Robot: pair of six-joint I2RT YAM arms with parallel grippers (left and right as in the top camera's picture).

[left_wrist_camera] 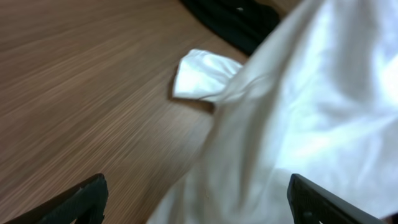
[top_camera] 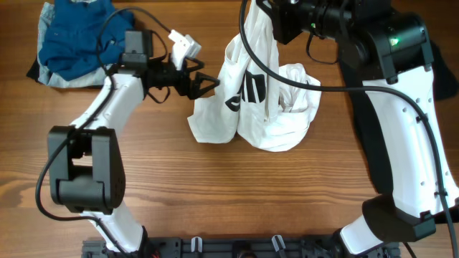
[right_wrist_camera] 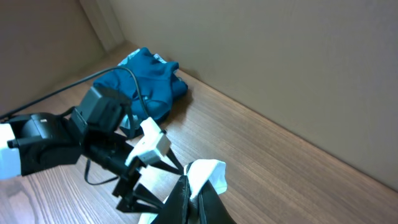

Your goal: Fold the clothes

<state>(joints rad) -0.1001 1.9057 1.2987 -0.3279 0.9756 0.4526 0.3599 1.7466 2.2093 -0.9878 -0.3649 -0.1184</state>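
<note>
Overhead: your right claw (right_wrist_camera: 194,198) is at 12 o'clock on the bench (top_camera: 215,193). It is pinched together on a bit of the white T-shirt (top_camera: 269,115) and holds that part up. The rest of the shirt hangs down and bunches in a crumpled heap at the bench centre. Its black block print (top_camera: 244,89) faces 9 o'clock, partly lost in folds.

Your left claw (top_camera: 208,82) sits at 9 o'clock of the shirt, jaws spread wide with nothing between them, tips just beside the cloth edge. I cannot tell if they touch it.

Left wrist view: both fingers (left_wrist_camera: 81,199) are at the frame's bottom corners, far apart. White fabric fills the 3 o'clock half. One small white fold lies flat on the wood toward 12 o'clock. A black garment (left_wrist_camera: 236,18) is beyond it, at 12 to 1 o'clock.

The blue garments (top_camera: 75,36) are piled in the bench's 10 o'clock corner, well apart from the shirt, with paler cloth showing under the lower edge.
</note>
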